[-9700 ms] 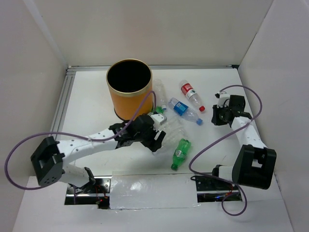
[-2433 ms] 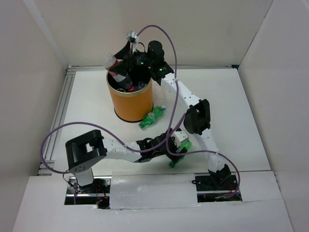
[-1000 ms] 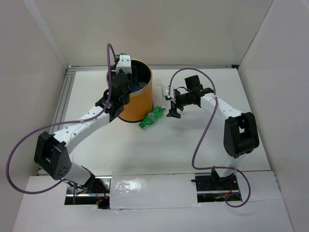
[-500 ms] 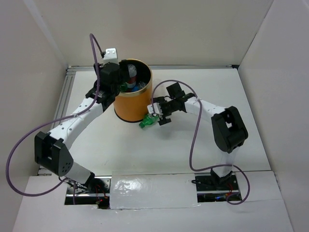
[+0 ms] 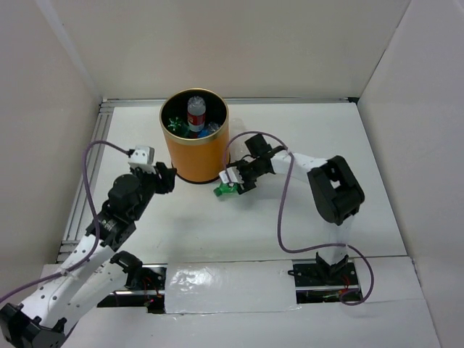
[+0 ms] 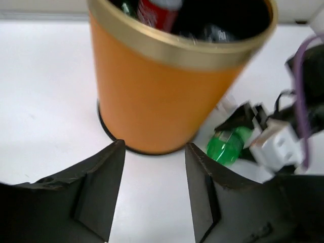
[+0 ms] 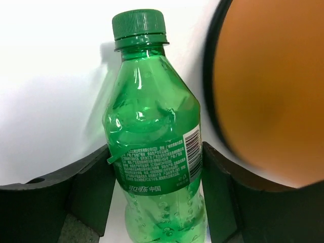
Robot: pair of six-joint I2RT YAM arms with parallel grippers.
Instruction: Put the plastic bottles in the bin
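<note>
- Right gripper: closed against both sides of green bottle, which lies on worktop beside bin.
- Left gripper: parted, empty, facing bin.
- Inside bin: other bottles.

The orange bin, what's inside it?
A red-labelled bottle pokes up, with a green bottle beside it. Whatever lies deeper in the bin is covered.

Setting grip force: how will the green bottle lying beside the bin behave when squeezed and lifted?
The green bottle shows no liquid, so probably light. Its thin, creased wall may buckle when squeezed. Lying on its side, it could roll.
</note>
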